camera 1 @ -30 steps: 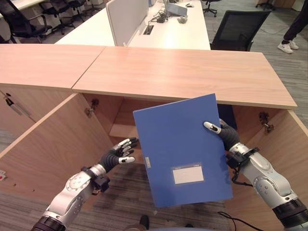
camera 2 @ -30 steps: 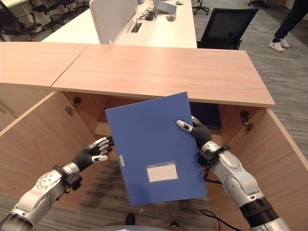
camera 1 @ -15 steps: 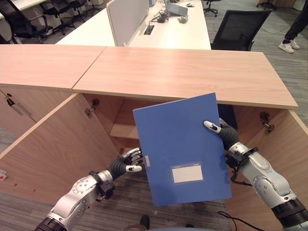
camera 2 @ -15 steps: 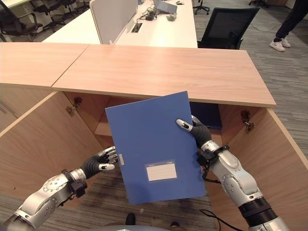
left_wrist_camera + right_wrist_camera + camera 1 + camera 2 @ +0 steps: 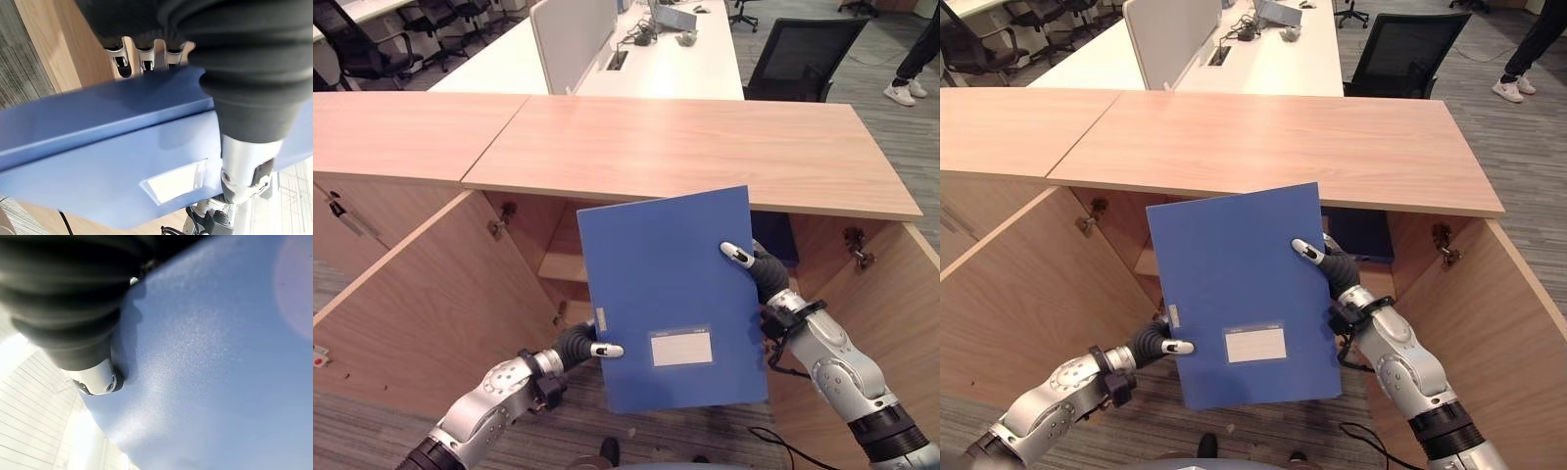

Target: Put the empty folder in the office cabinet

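Note:
A blue folder [image 5: 671, 294] with a white label is held upright in front of the open office cabinet [image 5: 558, 264]. My right hand [image 5: 754, 272] grips its right edge, thumb on the front face and fingers behind. My left hand [image 5: 582, 345] now straddles the folder's left spine edge low down, thumb on the front; in the left wrist view the fingers [image 5: 142, 56] reach behind the folder [image 5: 112, 166]. The right wrist view shows the folder's blue face [image 5: 220, 357] pressed against the thumb.
The cabinet's wooden top [image 5: 685, 147] runs across above the opening, with both doors [image 5: 421, 304] swung open to the left and right. A dark binder [image 5: 1361, 235] stands inside at the right. Desks and office chairs [image 5: 798, 59] lie beyond; a person's legs [image 5: 911, 59] show far right.
My left hand has moved right and reached around the folder's left edge. The folder has shifted slightly left, with the right hand still gripping.

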